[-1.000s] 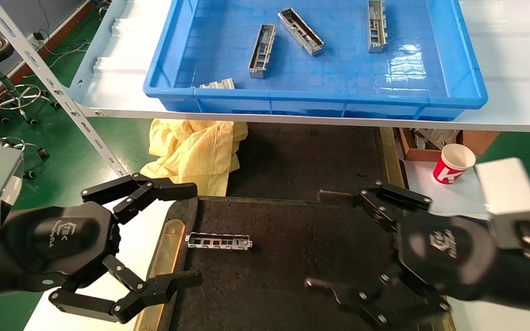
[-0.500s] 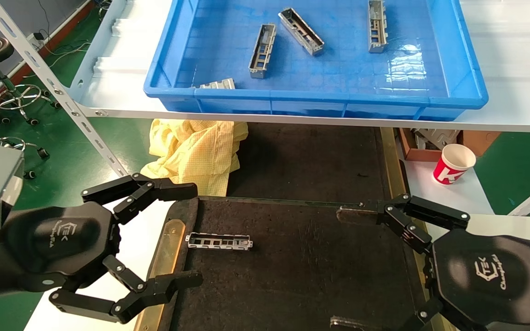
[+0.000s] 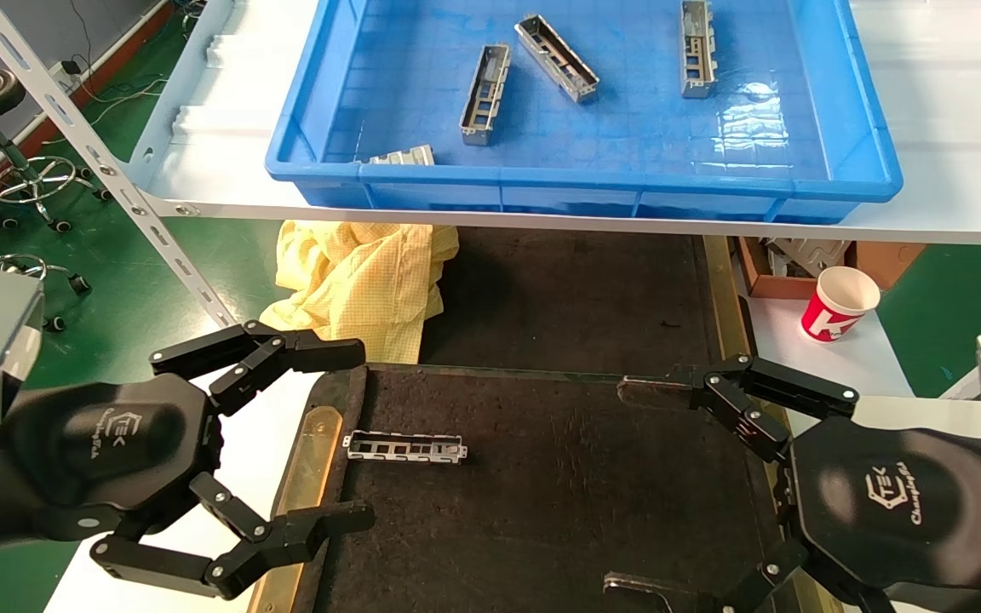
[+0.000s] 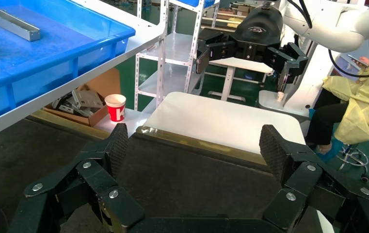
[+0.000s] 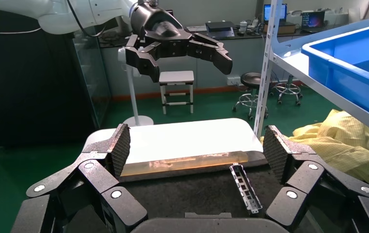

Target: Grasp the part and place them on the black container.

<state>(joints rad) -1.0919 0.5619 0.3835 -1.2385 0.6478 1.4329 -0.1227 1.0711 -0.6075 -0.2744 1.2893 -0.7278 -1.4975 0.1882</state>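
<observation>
One part (image 3: 406, 447) lies flat on the black container (image 3: 542, 511), near its left brass strip. Right pincer (image 3: 639, 485) hovers wide and empty over the container's right edge; left pincer (image 3: 346, 434) wide at its left edge. Judged: between placements. Next move calls for reaching to the blue crate (image 3: 584, 183) beyond the container for another part.

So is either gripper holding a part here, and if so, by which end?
Nothing is held. The left gripper and right gripper are both open and empty over the black container; one part lies on it.

"TEK" logo on left tool (image 3: 346, 434) housing, white "K" on red cup (image 3: 837, 303)
</observation>
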